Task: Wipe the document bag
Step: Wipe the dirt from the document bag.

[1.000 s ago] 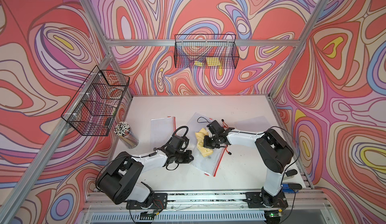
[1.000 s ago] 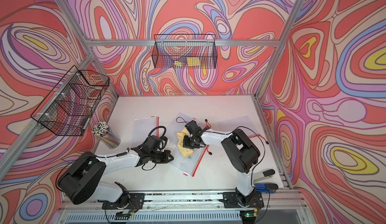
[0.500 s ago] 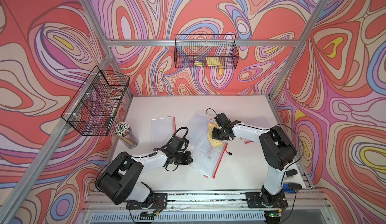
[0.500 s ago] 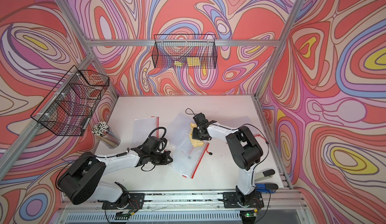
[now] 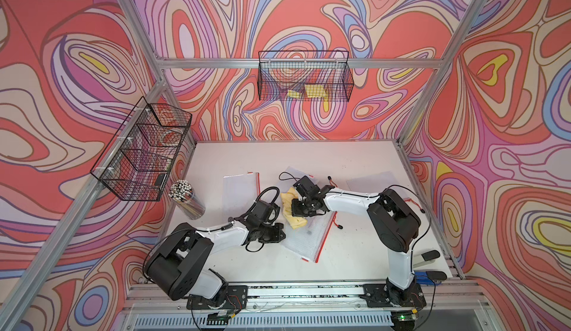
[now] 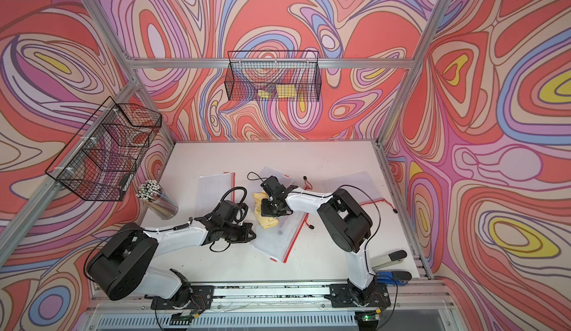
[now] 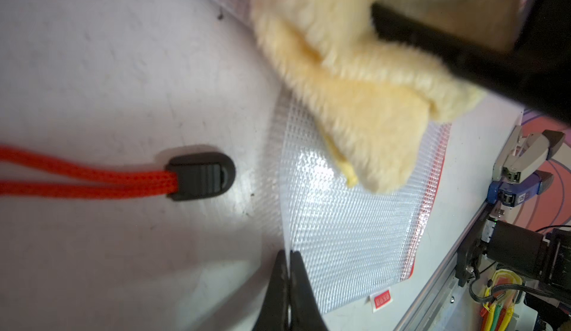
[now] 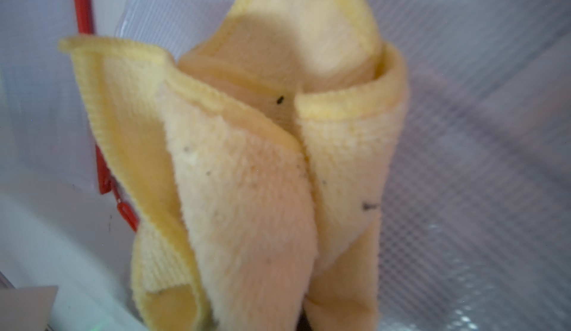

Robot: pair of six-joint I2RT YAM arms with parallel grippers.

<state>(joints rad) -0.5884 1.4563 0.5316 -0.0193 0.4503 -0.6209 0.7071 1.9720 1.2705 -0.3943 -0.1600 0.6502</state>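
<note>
Clear gridded red-zipped document bag (image 5: 306, 236), edge in left claw (image 7: 289, 256); yellow cloth (image 8: 247, 175) in right claw (image 5: 295, 209).

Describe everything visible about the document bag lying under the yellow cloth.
The bag is a translucent plastic pouch with a woven grid texture, a red zip along one long side and a small red label at a corner. It lies mostly flat on the white table. The left gripper is shut on one edge; the cloth, held by the right gripper, rests on its far end.
</note>
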